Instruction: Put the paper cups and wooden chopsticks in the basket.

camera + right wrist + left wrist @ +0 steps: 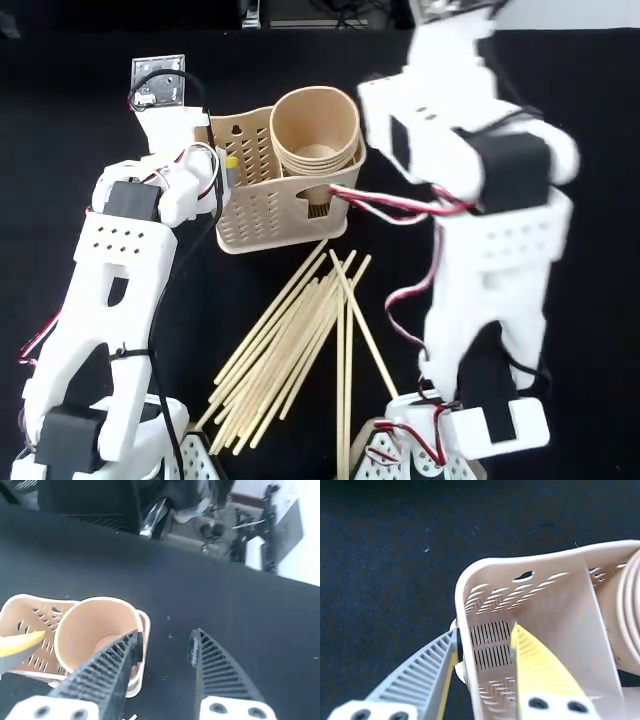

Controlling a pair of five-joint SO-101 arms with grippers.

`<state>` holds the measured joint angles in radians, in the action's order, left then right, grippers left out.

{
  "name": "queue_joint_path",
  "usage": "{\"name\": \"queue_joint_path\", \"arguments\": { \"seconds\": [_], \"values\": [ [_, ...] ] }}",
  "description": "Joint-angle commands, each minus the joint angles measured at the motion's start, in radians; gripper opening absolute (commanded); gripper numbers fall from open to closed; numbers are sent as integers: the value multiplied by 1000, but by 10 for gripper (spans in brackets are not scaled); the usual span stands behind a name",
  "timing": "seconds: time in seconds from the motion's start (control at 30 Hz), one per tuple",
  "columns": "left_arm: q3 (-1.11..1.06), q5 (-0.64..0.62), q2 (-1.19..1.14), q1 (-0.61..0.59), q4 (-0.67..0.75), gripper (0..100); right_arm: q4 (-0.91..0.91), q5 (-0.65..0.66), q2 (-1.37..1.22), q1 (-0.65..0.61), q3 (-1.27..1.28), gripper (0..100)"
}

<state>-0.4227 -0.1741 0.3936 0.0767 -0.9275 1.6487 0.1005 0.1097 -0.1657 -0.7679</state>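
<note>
Cups in the basket, chopsticks not yet.
High view: the stacked tan paper cups sit in the beige slotted plastic basket, at the end nearer the right arm. The pale wooden chopsticks lie fanned on the black surface just in front of it. Left wrist view: the left gripper has its fingers part-open, straddling the basket's end wall, grey one outside, yellow one inside. Right wrist view: the right gripper has its fingers part-open and holds nothing, above the surface beside the cups.

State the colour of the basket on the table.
The basket is beige, seen best in the high view.
</note>
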Motion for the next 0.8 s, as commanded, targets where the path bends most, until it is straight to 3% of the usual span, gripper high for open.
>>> {"name": "queue_joint_path", "arguments": {
  "seconds": [0.0,0.37,0.63,0.77],
  "values": [
    [47,-3,17,15,8,180,71,2,25,58,-101,173],
    [232,-2,17,-42,2,184,60,12,28,265,165,174],
    [271,5,98,-50,-2,184,-5,12,35,299,335,174],
    [269,5,238,-131,0,182,15,12,35,299,357,159]
  ]
}}
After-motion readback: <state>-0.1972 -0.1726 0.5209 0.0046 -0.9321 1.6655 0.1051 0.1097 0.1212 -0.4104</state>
